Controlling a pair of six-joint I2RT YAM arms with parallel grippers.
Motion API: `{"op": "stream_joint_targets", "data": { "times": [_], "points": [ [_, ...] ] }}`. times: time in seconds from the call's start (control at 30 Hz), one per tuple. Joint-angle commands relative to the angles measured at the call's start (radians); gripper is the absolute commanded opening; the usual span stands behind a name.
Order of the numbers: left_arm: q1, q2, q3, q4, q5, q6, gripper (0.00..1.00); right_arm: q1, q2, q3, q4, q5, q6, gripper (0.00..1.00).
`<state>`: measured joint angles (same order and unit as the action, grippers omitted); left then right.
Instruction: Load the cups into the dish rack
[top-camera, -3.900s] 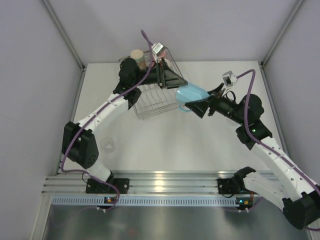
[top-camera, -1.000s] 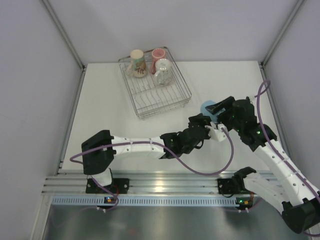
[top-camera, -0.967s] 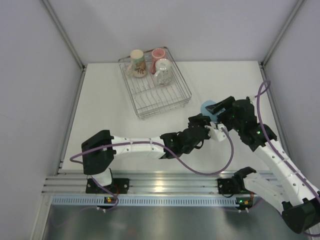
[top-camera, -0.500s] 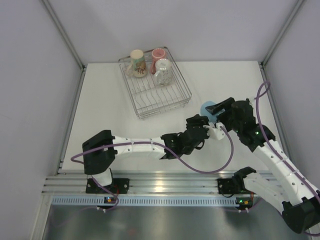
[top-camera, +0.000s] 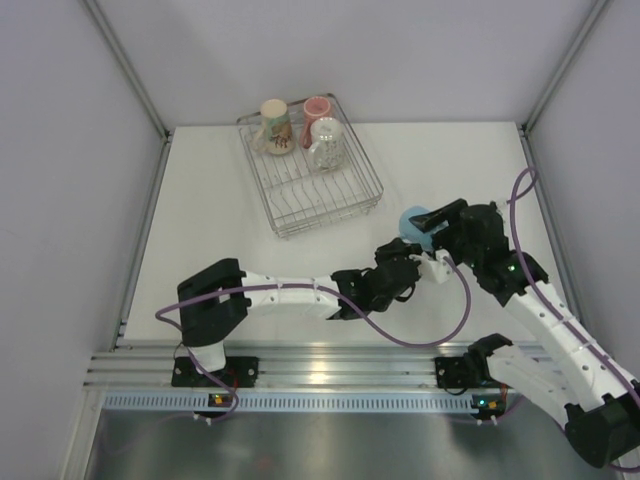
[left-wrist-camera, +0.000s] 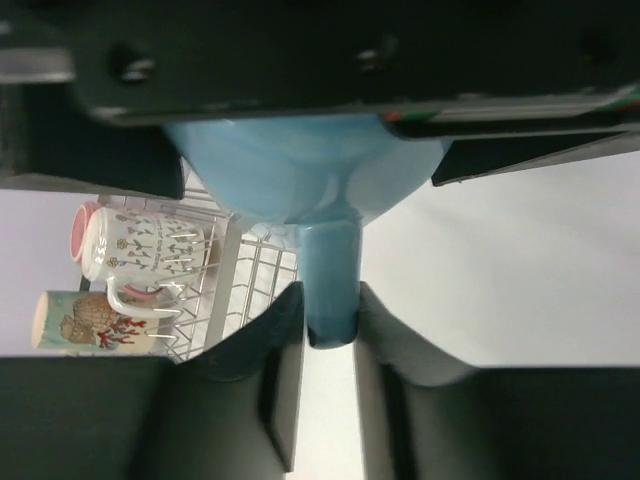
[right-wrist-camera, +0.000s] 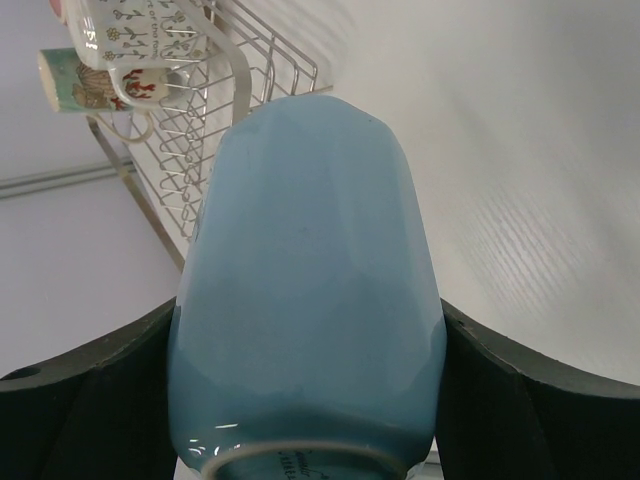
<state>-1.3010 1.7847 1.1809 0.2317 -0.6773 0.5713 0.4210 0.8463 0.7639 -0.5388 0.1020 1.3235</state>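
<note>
**A:** What does the place look like?

**B:** A white table (top-camera: 230, 230) between pale grey walls (top-camera: 60, 150); the dish rack (top-camera: 340, 205) stands on the far part of the table, a little left of the middle.

**A:** Is there anything in the rack?

**B:** Yes, three cups, all at its far end; a cream-tan cup (top-camera: 275, 125) with a picture on it sits in the left corner; a pink cup (top-camera: 317, 106) is beside it; a white mug (top-camera: 326, 146) with small flowers is just in front of the pink one.

**A:** And the light blue cup?

**B:** The light blue cup (top-camera: 415, 220) is outside the rack, to the right of its near corner, near it but apart; it is between the two hands; I cannot tell whether it touches the table.

**A:** How do the hands hold it?

**B:** The right hand (right-wrist-camera: 310, 320) is closed around the body of the cup, with one finger on each side; the base of the cup is turned toward that wrist camera. The left hand (left-wrist-camera: 330, 335) is closed on the handle (left-wrist-camera: 330, 270); the handle goes between its two fingers (left-wrist-camera: 283, 380), and both fingers touch it.
</note>
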Motion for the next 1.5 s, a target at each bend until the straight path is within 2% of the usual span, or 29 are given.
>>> {"op": "stream_joint_targets", "data": {
  "times": [0.0,0.13,0.37,0.53,0.63,0.67,0.77,0.93,1.17,1.47],
  "points": [
    [-0.004,0.011,0.049,0.047,-0.025,-0.02,0.27,0.016,-0.03,0.014,0.131,-0.018,0.031,0.0],
    [-0.004,0.009,0.054,0.049,-0.021,-0.042,0.0,0.018,-0.029,0.008,0.138,-0.018,0.036,0.0],
    [0.011,-0.031,0.051,0.025,0.061,-0.145,0.0,0.018,-0.039,-0.028,0.166,-0.013,0.046,0.0],
    [0.028,-0.038,0.051,0.018,0.045,-0.166,0.0,0.019,-0.038,-0.032,0.189,-0.019,0.049,0.01],
    [0.029,-0.034,0.049,0.018,0.013,-0.168,0.0,0.018,-0.036,-0.028,0.192,-0.019,0.052,0.19],
    [0.031,-0.03,0.052,0.017,0.009,-0.168,0.0,0.019,-0.039,-0.031,0.195,-0.019,0.054,0.27],
    [0.035,-0.031,0.054,0.015,-0.004,-0.178,0.0,0.019,-0.041,-0.04,0.198,-0.018,0.06,0.37],
    [0.046,-0.021,0.069,0.012,-0.037,-0.197,0.0,0.019,-0.044,-0.048,0.206,-0.016,0.069,0.48],
    [0.058,-0.008,0.079,0.012,-0.094,-0.217,0.0,0.019,-0.043,-0.048,0.201,-0.012,0.085,0.71],
    [0.068,0.002,0.082,0.027,-0.179,-0.2,0.0,0.019,-0.044,-0.049,0.184,0.004,0.102,0.88]
  ]
}}
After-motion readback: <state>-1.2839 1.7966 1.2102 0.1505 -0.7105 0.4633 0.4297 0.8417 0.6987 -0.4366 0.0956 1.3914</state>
